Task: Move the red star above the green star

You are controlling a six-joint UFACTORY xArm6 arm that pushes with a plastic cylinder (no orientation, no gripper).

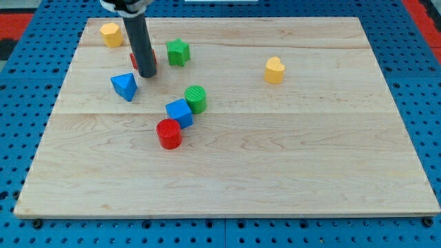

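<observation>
The green star [178,52] lies near the view's top, left of centre. The red star [134,60] sits just left of it and is mostly hidden behind my rod; only red slivers show on either side. My tip [147,74] rests on the board at the red star's lower edge, touching or nearly touching it, and is left of and slightly below the green star.
A yellow hexagon block [110,34] sits at the top left. A blue triangle block [125,86] lies left of and slightly below my tip. A green cylinder [196,99], a blue cube [179,112] and a red cylinder [169,133] cluster at centre. A yellow heart block [274,70] lies to the right.
</observation>
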